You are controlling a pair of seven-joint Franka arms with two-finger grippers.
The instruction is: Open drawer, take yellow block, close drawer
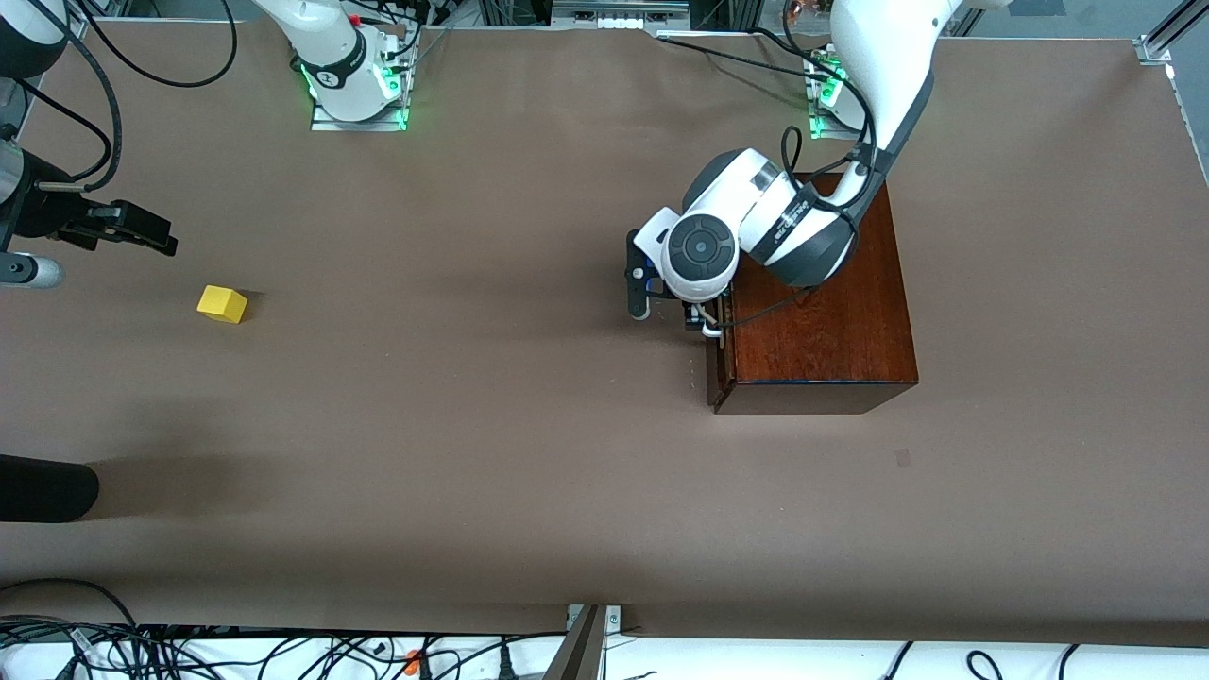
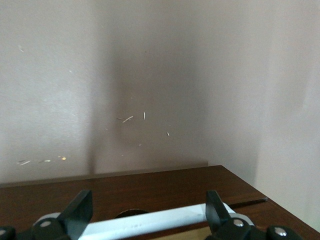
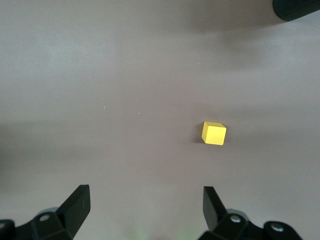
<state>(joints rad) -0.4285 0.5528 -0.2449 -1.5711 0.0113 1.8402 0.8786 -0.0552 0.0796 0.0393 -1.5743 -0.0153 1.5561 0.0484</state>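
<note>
**Two grippers spread: block out on the table, drawer nearly shut**

Two arms are at work, well apart. The yellow block point(image 1: 223, 304) lies on the bare brown table point(image 1: 472, 453) toward the right arm's end, not in the drawer. The right gripper point(image 1: 142, 229) hangs high above the table, well away from the block, its fingers point(image 3: 75, 205) spread wide and holding nothing; its wrist view shows the block resting free on the table surface, apart from both fingers.

The left gripper point(image 1: 694, 316) is at the front of the mahogany box point(image 1: 822, 312), which stands toward the left arm's end of the table. Its fingers point(image 2: 80, 210) are spread on either side of the white bar handle point(image 2: 145, 223); they do not appear to clamp it. The drawer point(image 1: 720, 354) looks almost fully in, with only a thin strip of pale wood showing under the handle in the left wrist view.

Judgement: the block has been taken out and the closing step is in hand, near its end. The next move calls for a straight push on the drawer front until it sits flush, then a clean withdrawal without snagging the handle.
</note>
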